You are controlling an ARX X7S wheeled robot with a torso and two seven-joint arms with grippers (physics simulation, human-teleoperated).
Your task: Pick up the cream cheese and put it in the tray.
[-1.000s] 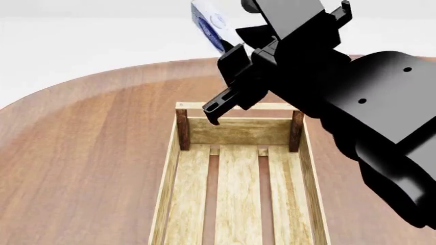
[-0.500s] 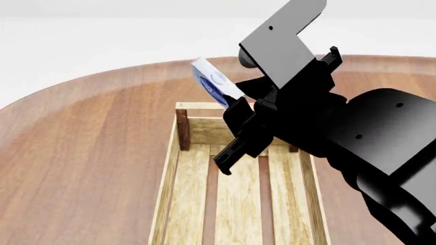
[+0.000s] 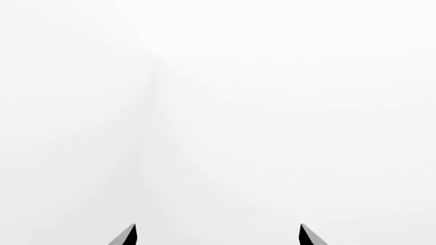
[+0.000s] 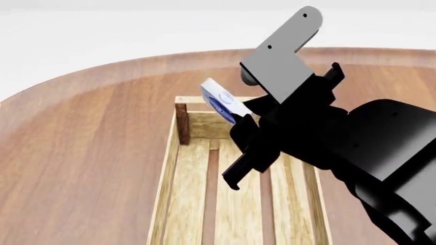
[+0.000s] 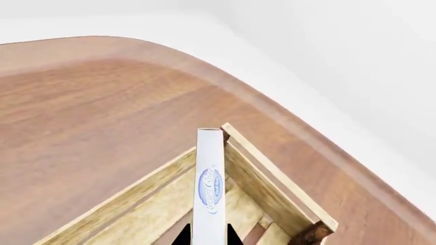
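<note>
The cream cheese (image 4: 221, 101), a small white box with a blue oval logo, is held on edge in my right gripper (image 4: 240, 116). It hangs tilted just above the far end of the light wood tray (image 4: 167, 178), near its dark corner post. In the right wrist view the box (image 5: 208, 189) stands between the two dark fingertips of the right gripper (image 5: 208, 237), over the tray's corner (image 5: 266, 173). My left gripper (image 3: 216, 237) is open and empty, facing blank white; it does not show in the head view.
The tray lies lengthwise on a round-edged brown wooden table (image 4: 89, 143), with bare slats inside. My right arm (image 4: 381, 153) covers the tray's far right corner. White floor lies beyond the table edge (image 5: 327, 148).
My right gripper has come down and nearer with the cream cheese, from high above the table to just over the tray's far end. The box stays gripped.
</note>
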